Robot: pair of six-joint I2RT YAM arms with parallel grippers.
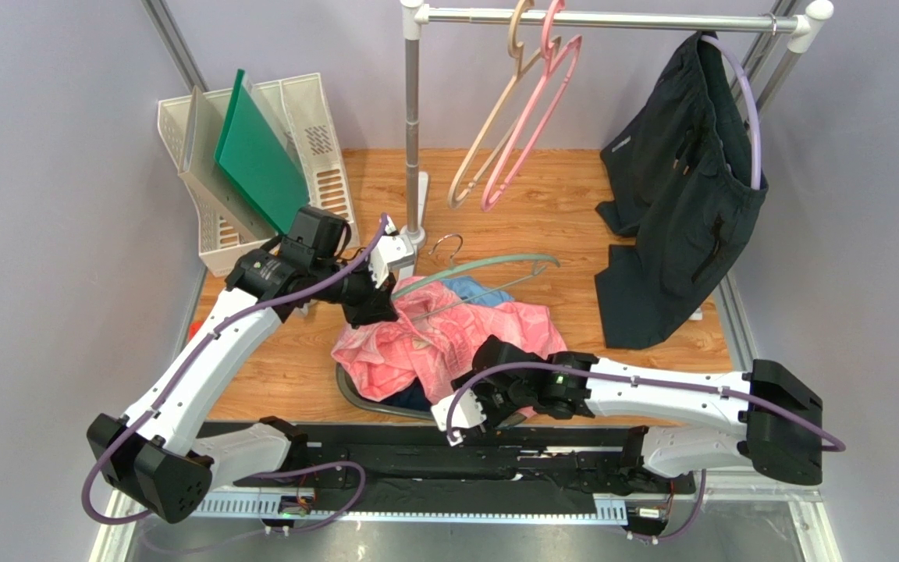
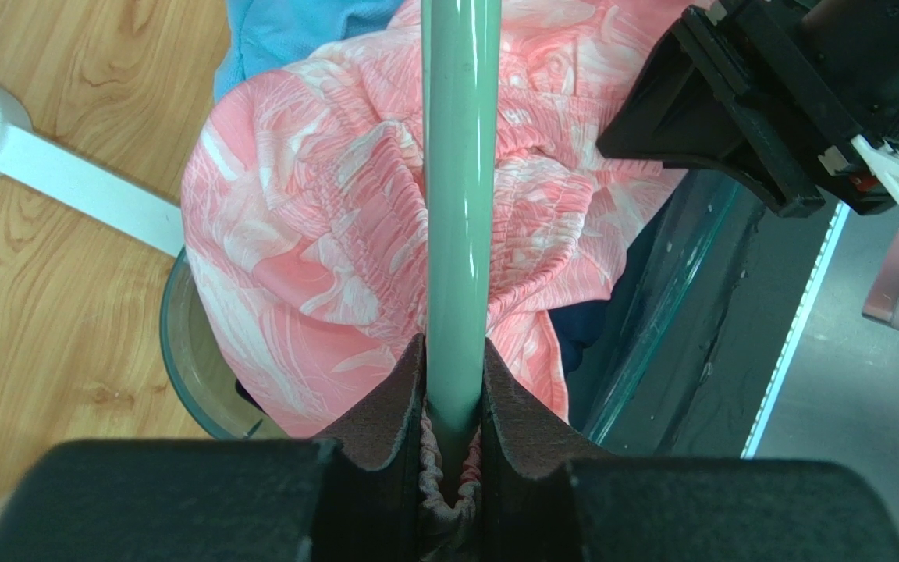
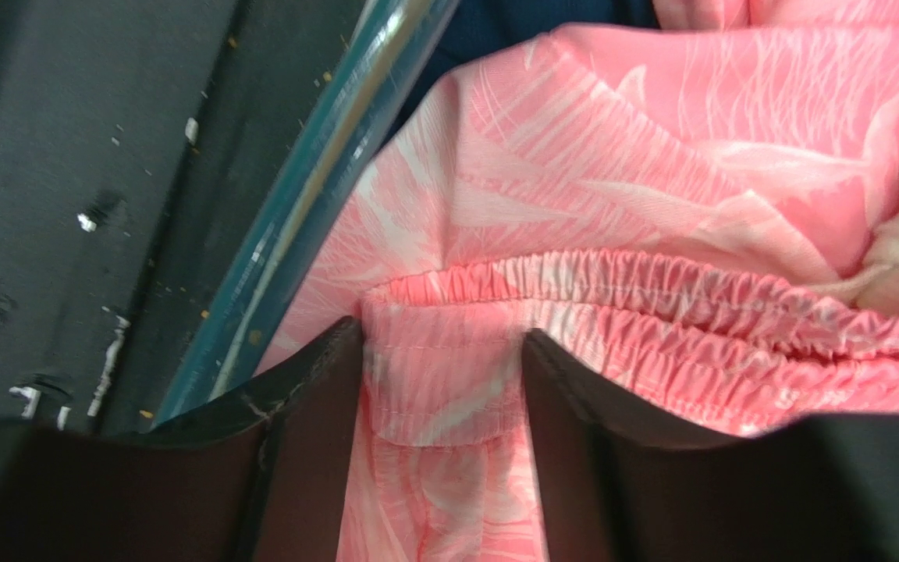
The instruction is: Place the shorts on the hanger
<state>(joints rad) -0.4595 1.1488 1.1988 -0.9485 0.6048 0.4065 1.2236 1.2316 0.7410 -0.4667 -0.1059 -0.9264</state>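
The salmon-pink shorts (image 1: 419,345) lie heaped over a glass bowl; they also show in the left wrist view (image 2: 314,234) and the right wrist view (image 3: 654,176). The pale green hanger (image 1: 489,267) lies across the top of them, its hook toward the rack pole. My left gripper (image 1: 375,299) is shut on the hanger's bar (image 2: 460,234), with a fold of the elastic waistband pinched in beside it (image 2: 457,398). My right gripper (image 1: 499,361) is at the shorts' near edge. Its jaws stand apart (image 3: 443,363), either side of the waistband.
The glass bowl (image 1: 355,392) holds a light blue garment (image 1: 484,293) and dark clothes under the shorts. The rack pole (image 1: 412,129) stands just behind. Pink and beige hangers (image 1: 530,117) and dark garments (image 1: 683,199) hang from the rail. White trays with a green board (image 1: 257,152) stand at back left.
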